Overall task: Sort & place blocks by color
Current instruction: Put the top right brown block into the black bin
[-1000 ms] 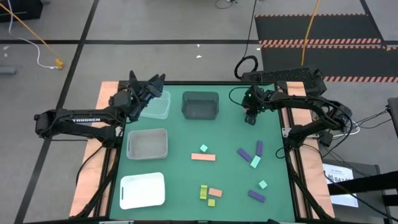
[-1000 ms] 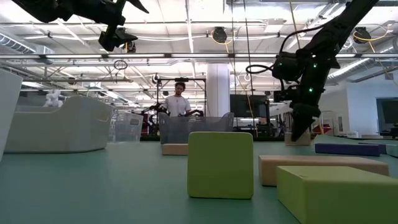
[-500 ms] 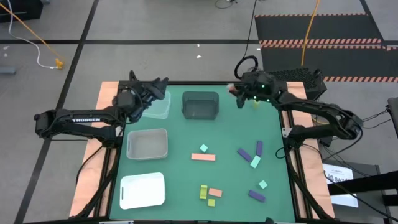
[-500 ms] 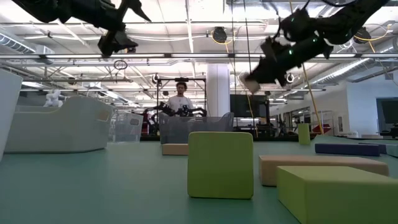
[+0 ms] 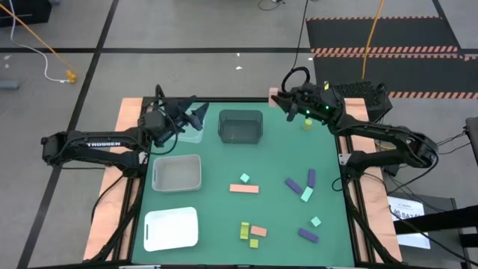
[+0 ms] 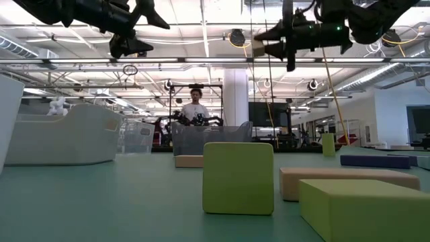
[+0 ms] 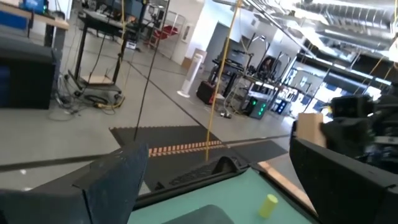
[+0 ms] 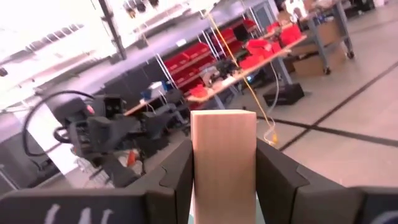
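My right gripper [image 5: 280,99] is high above the table's far edge, right of the dark bin, shut on a salmon-orange block [image 8: 224,155], which also shows in the low view [image 6: 259,48]. My left gripper [image 5: 198,108] hovers open over the far clear bin, its fingers wide apart in its wrist view [image 7: 217,149]. A yellow-green block [image 5: 306,123] stands on end on the mat near the far right. The other blocks lie flat mid-table and toward the near right: a salmon bar [image 5: 243,188], teal cubes [image 5: 244,178], purple bars [image 5: 293,184] and a yellow-green and salmon group [image 5: 251,233]. My right gripper pinches the salmon block between its two fingers [image 8: 277,180], one on each of two opposite side faces [image 8: 249,168]. The fingers lie about level and point toward the table's far left. The block sticks out past the fingertips and is lifted clear of the table.
A dark bin [image 5: 240,125] and a clear bin [image 5: 187,128] stand along the far edge. A grey bin [image 5: 177,173] and a white tray [image 5: 171,228] sit on the left side. A person [image 6: 195,107] stands far behind the table.
My right gripper has risen from the mat at the far right with the salmon block, tipped from pointing down to level, and swung toward the far edge and left. That uncovered the standing yellow-green block. My left gripper has turned slightly toward the dark bin.
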Controlling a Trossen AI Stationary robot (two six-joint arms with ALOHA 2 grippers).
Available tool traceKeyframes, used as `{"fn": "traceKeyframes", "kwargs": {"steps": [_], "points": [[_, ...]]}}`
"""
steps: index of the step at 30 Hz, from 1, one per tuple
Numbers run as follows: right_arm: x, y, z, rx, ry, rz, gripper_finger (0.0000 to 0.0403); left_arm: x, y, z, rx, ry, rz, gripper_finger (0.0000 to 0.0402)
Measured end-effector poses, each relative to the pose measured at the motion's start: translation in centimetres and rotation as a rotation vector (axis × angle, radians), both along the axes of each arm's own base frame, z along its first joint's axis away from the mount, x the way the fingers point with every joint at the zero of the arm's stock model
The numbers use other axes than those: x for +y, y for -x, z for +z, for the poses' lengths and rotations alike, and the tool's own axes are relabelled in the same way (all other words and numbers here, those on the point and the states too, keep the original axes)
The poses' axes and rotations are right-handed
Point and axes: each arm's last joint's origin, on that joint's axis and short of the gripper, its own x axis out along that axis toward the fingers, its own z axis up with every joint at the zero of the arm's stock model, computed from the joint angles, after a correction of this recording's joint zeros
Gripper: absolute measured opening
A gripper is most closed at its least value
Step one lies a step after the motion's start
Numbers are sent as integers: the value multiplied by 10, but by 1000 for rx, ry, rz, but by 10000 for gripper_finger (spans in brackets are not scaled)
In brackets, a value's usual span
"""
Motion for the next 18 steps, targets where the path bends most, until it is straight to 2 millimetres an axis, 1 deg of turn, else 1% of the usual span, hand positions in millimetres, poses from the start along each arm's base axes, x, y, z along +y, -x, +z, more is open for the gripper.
{"fn": "traceKeyframes", "kwargs": {"steps": [5,10,13,18], "points": [[16,-9,2,3,62,-14,115,0,0,-1,24,-8,0,390],[28,-22,-4,47,121,-40,117,0,0,-4,55,0,-1,390],[33,-32,-12,51,118,-60,116,-1,-1,-5,64,0,-30,390],[35,-59,-25,102,92,-66,116,-1,-1,-5,30,32,-52,390]]}}
